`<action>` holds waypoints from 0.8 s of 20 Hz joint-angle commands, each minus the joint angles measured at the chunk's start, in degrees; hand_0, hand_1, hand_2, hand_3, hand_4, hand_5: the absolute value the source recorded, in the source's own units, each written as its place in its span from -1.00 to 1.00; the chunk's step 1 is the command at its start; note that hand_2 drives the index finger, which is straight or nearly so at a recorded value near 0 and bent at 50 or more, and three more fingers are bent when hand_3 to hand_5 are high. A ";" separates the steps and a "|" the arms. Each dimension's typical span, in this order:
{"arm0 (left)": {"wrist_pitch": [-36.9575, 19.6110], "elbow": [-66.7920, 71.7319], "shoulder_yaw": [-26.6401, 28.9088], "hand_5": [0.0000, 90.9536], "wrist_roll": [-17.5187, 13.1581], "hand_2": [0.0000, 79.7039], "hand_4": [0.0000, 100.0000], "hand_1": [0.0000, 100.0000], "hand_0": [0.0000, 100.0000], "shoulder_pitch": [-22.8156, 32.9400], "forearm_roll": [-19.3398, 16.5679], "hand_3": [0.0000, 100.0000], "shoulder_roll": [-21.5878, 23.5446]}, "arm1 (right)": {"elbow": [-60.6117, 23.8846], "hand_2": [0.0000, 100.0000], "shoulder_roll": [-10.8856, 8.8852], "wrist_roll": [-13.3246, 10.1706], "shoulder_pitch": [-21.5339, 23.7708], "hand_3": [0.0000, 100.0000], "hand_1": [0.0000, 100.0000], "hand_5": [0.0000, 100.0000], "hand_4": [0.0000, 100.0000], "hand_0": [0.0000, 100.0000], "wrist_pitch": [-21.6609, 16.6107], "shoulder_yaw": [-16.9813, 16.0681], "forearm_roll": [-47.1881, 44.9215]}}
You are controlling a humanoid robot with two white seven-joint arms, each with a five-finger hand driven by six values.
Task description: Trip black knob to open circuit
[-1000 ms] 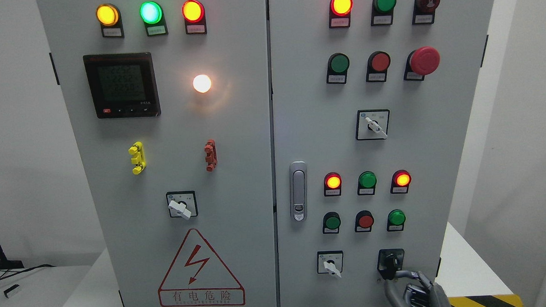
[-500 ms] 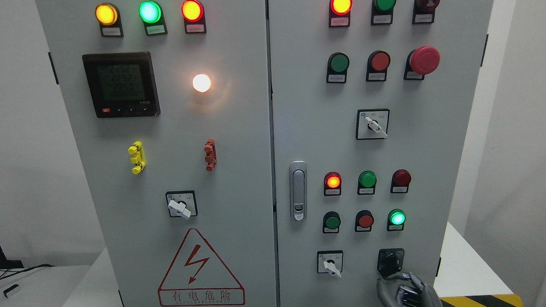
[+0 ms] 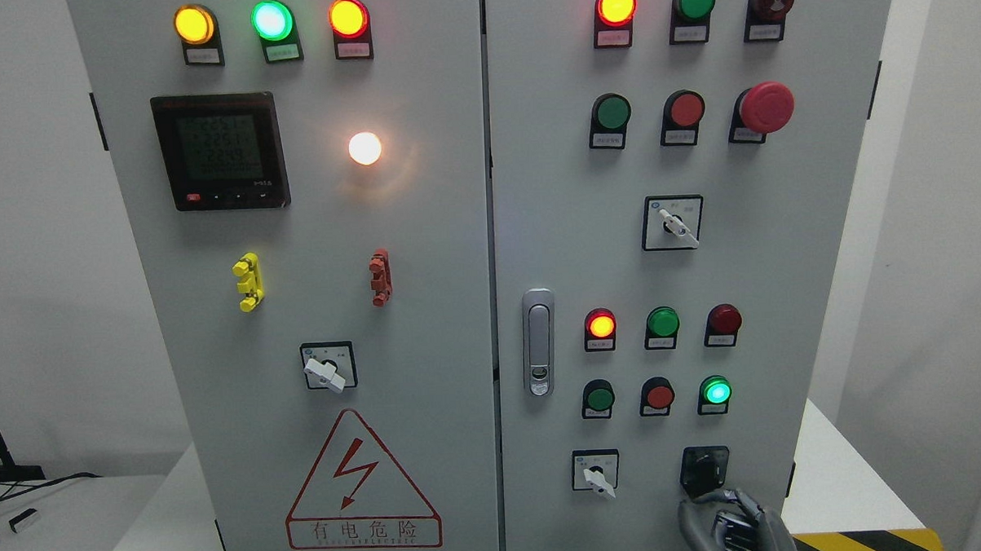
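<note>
Item: right robot hand [image 3: 732, 524], entering at the bottom edge right of the middle. Fingers curled loosely; the upper fingertips [image 3: 714, 496] sit just under the black knob [image 3: 704, 469], at its 6 o'clock, touching or nearly so. Whether it grips the knob cannot be told; it looks closed on nothing. Against the picture a second ago it sits a little further left, at nearly the same height.

Item: black knob, bottom row of the right cabinet door [image 3: 750, 242], at 3 o'clock from the white selector switch [image 3: 597, 474]. Pointer angle is too dark to read.

Item: indicator lamps above the knob, at its 12 o'clock. The dark red lamp [image 3: 724, 319] is unlit; a second ago it glowed. The lower green lamp [image 3: 715, 391] glows; a second ago it was dark. Half a second ago both already stood as now. The red lamp [image 3: 599, 325] at 9 o'clock of that row is lit throughout.

Judgement: the lamp swap suggests the knob has tripped and the circuit is open; task likely done, hand free to withdraw.

Item: left arm, not shown.
</note>
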 commanded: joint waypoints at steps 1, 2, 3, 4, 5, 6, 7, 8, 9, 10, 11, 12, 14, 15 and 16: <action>0.01 0.00 0.00 -1.00 -0.01 -1.00 -1.00 -0.22 -0.76 0.00 -1.76 -1.00 0.01 | 0.40 -0.11 0.31 -0.06 0.09 1.00 0.48 0.92 0.98 -0.23 -0.32 -1.21 0.09; 0.01 0.00 0.00 -1.00 -0.01 -1.00 -1.00 -0.22 -0.76 0.00 -1.76 -1.00 -0.07 | 0.40 -0.11 0.31 -0.06 0.09 1.00 0.48 0.92 0.97 -0.23 -0.32 -1.30 0.09; 0.01 0.00 0.00 -1.00 -0.01 -1.00 -1.00 -0.22 -0.76 0.00 -1.76 -1.00 0.01 | 0.40 -0.11 0.31 -0.06 0.09 1.00 0.48 0.92 0.97 -0.23 -0.32 -1.47 0.09; 0.01 0.00 0.00 -1.00 -0.01 -1.00 -1.00 -0.22 -0.76 0.00 -1.76 -1.00 0.01 | 0.48 -0.12 0.31 0.02 0.09 1.00 0.48 0.92 0.97 -0.23 -0.41 -1.65 0.09; 0.01 0.00 0.00 -1.00 -0.01 -1.00 -1.00 -0.22 -0.76 0.00 -1.76 -1.00 0.01 | 0.48 -0.12 0.31 0.03 0.09 1.00 0.48 0.92 0.97 -0.23 -0.41 -1.65 0.09; 0.01 0.00 0.00 -1.00 -0.01 -1.00 -1.00 -0.22 -0.76 0.00 -1.76 -1.00 0.01 | 0.48 -0.12 0.31 0.03 0.27 1.00 0.47 0.92 0.97 -0.23 -0.50 -1.73 0.09; 0.01 0.00 0.00 -1.00 -0.01 -1.00 -1.00 -0.22 -0.76 0.00 -1.76 -1.00 0.01 | 0.48 -0.12 0.31 0.03 0.35 1.00 0.47 0.92 0.97 -0.23 -0.50 -1.74 0.09; 0.01 0.00 0.00 -1.00 -0.01 -1.00 -1.00 -0.22 -0.76 0.00 -1.76 -1.00 0.01 | 0.48 -0.12 0.22 0.03 0.36 1.00 0.47 0.92 0.97 -0.23 -0.59 -1.74 0.09; 0.01 0.00 0.00 -1.00 -0.01 -1.00 -1.00 -0.22 -0.76 0.00 -1.76 -1.00 -0.07 | 0.48 -0.12 0.22 0.03 0.44 1.00 0.47 0.92 0.97 -0.23 -0.59 -1.74 0.09; 0.01 0.00 0.00 -1.00 -0.01 -1.00 -1.00 -0.22 -0.76 0.00 -1.76 -1.00 0.01 | 0.48 -0.12 0.14 0.03 0.44 1.00 0.47 0.92 0.97 -0.22 -0.59 -1.82 0.09; 0.01 0.00 0.00 -1.00 -0.01 -1.00 -1.00 -0.22 -0.76 0.00 -1.76 -1.00 0.01 | 0.48 -0.12 0.13 0.03 0.44 1.00 0.47 0.92 0.97 -0.22 -0.59 -1.91 0.09; 0.01 0.00 0.00 -1.00 -0.01 -1.00 -1.00 -0.22 -0.76 0.00 -1.76 -1.00 0.01 | 0.48 -0.12 0.13 0.03 0.53 1.00 0.47 0.92 0.97 -0.22 -0.59 -1.91 0.09; 0.01 0.00 0.00 -1.00 -0.01 -1.00 -1.00 -0.22 -0.76 0.00 -1.76 -1.00 -0.07 | 0.48 -0.12 0.14 0.03 0.62 1.00 0.47 0.92 0.97 -0.22 -0.59 -1.91 0.09; 0.01 0.00 0.00 -1.00 -0.01 -1.00 -1.00 -0.22 -0.76 0.00 -1.76 -1.00 -0.07 | 0.48 -0.12 0.13 0.03 0.62 1.00 0.47 0.92 0.97 -0.22 -0.59 -2.00 0.09; 0.01 0.00 0.00 -1.00 -0.01 -1.00 -1.00 -0.22 -0.76 0.00 -1.76 -1.00 -0.07 | 0.48 -0.12 0.13 0.03 0.62 1.00 0.47 0.92 0.97 -0.22 -0.59 -2.00 0.09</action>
